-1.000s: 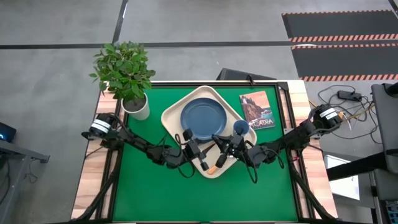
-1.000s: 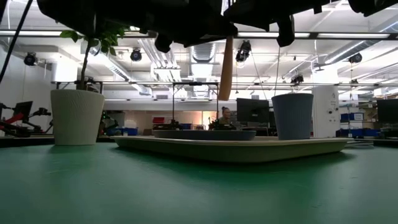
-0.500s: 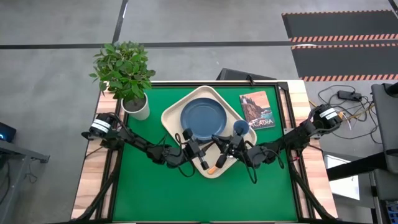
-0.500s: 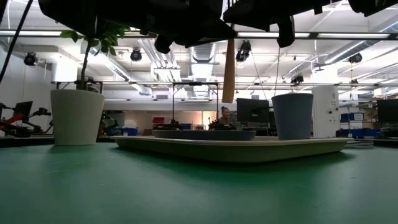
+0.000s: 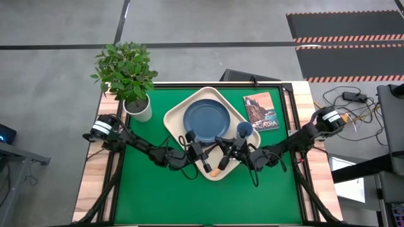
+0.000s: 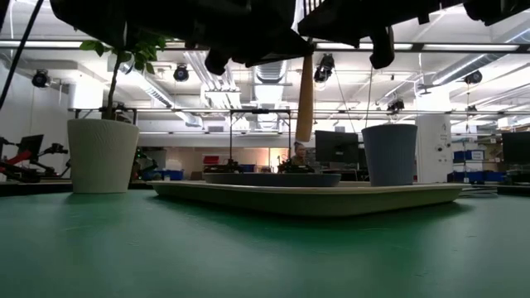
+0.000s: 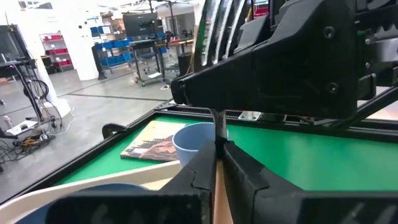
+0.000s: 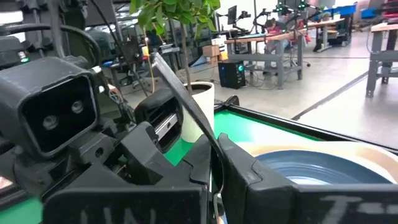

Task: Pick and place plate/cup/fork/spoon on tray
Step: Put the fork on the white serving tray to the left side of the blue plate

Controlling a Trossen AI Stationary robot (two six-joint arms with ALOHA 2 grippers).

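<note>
High view: tray (image 5: 173,116) sits diamond-wise on the green desk (image 5: 151,189), mid-back. Plate (image 5: 206,120) lies on the tray, centre. Cup (image 5: 243,130) stands upright on the tray at its right corner, just beside the plate. Brown-covered book (image 5: 261,111) lies on the desk right of the tray, close to the cup. White plant pot (image 5: 139,108) with its leafy plant stands left of the tray, apart from it.

Both arms meet over the tray's near corner. Left gripper (image 5: 203,161) and right gripper (image 5: 226,157) sit nose to nose there, very close. An orange-handled utensil (image 5: 220,165) is between them above the tray's near edge; bowl or tines hidden, so spoon or fork unclear.

Low view: the handle (image 6: 305,95) hangs near-vertical under the dark grippers, clear of the tray (image 6: 315,198), well above its rim; plate (image 6: 272,179) and cup (image 6: 389,154) rest on the tray.

Left wrist view: left fingers (image 7: 245,177) narrow, closed on the tan handle (image 7: 217,186), which runs up between them. Cup (image 7: 194,140) and book (image 7: 157,144) show beyond.

Right wrist view: right fingers (image 8: 239,165) narrow, pinched on a thin metal stem (image 8: 214,158); plate (image 8: 323,171) on the tray beyond.
</note>
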